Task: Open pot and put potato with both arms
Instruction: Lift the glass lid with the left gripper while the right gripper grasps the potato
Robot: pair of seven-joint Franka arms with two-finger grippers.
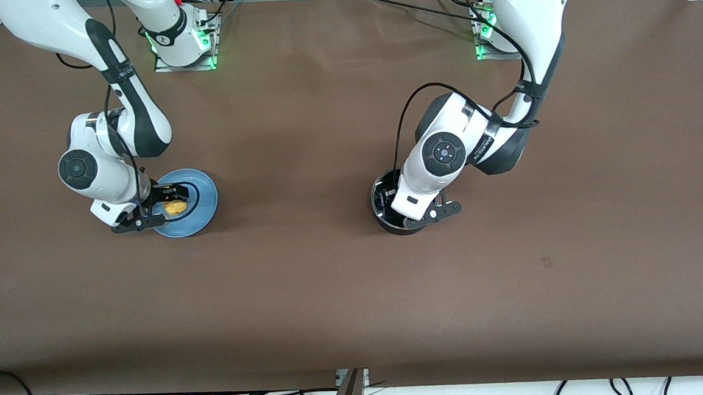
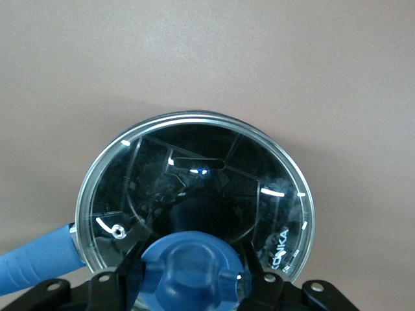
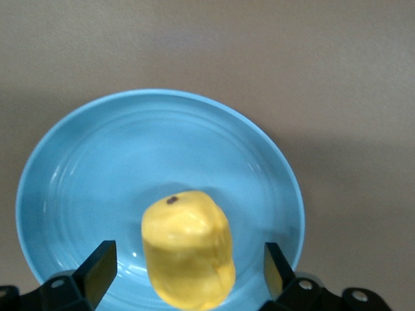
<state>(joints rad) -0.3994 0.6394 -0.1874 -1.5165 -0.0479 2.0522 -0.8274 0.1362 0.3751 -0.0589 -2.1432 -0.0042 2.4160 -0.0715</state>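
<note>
The black pot stands mid-table toward the left arm's end, its glass lid on it. The blue handle sticks out from its side. My left gripper is down on the lid, its fingers pressed against both sides of the blue knob. The left hand hides most of the pot in the front view. The yellow potato lies on the light-blue plate. My right gripper is open around the potato, with a gap on each side.
The light-blue plate lies on the brown table toward the right arm's end. The pot and the plate are well apart, with bare brown cloth between them. Cables hang below the table's front edge.
</note>
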